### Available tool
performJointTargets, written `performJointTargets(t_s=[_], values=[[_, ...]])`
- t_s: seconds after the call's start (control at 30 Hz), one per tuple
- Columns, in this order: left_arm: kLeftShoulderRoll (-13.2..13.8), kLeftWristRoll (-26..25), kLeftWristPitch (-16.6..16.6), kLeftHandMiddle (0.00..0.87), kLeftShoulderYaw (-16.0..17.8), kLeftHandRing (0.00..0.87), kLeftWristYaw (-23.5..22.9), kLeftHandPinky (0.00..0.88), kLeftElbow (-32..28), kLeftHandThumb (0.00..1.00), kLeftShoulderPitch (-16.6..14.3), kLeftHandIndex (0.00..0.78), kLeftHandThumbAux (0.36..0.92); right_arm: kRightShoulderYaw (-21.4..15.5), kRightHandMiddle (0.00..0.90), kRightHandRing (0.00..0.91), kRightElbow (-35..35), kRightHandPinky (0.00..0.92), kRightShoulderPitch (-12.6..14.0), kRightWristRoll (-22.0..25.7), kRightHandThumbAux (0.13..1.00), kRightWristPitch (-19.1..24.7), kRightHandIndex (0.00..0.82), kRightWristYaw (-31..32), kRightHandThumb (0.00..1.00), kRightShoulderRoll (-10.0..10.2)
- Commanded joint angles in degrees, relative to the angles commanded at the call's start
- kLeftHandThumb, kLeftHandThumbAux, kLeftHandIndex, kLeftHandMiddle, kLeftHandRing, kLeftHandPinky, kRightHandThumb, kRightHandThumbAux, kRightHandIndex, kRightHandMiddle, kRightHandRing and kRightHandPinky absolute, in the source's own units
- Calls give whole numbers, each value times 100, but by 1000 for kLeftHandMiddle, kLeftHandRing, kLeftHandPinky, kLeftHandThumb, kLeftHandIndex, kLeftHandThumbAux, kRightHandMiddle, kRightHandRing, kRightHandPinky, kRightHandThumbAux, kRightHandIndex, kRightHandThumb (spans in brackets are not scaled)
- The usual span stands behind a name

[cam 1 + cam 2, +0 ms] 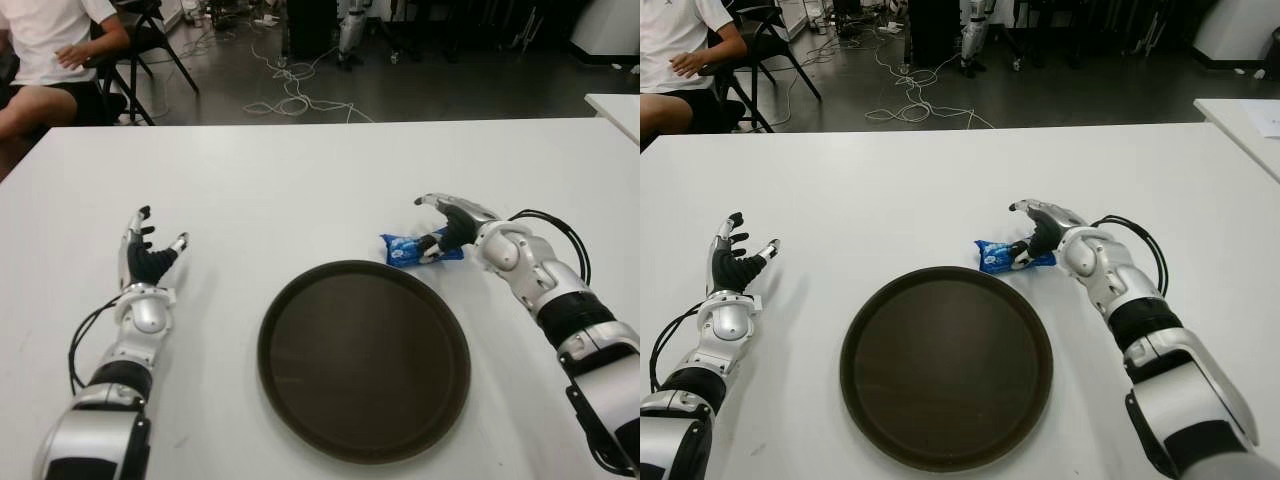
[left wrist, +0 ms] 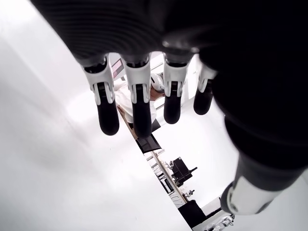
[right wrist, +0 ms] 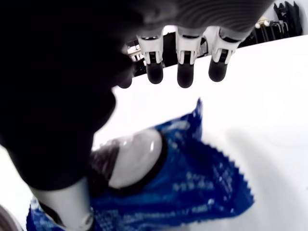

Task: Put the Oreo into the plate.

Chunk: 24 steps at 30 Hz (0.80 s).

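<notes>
Nearest to me I see the plate (image 1: pixel 364 360), a round dark brown tray with a raised rim, lying flat on the white table (image 1: pixel 300 180) with nothing in it. Just past its far right rim lies the Oreo (image 1: pixel 415 248), a small blue wrapper with white print and crimped, saw-toothed ends, flat on the tabletop and outside the plate. My right hand (image 1: pixel 452 226) is over the pack: in the right wrist view the thumb presses onto the wrapper while the other fingers (image 3: pixel 186 72) stretch out above it, not closed round it, so I read the hand as released rather than grasping. My left hand (image 1: pixel 148 255) shows left of the plate, well apart from it, fingers spread and holding nothing. Beyond the table a person (image 1: pixel 50 50) sits on a chair at the far left
</notes>
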Motion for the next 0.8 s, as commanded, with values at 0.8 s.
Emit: performJointTargets(t_s=[0.8], values=[[19,27,-1,137,-24,160,34,186,-8,205,8,74,707,132,104,93,-562,56,31,3,800,65,72,904,0,-141]])
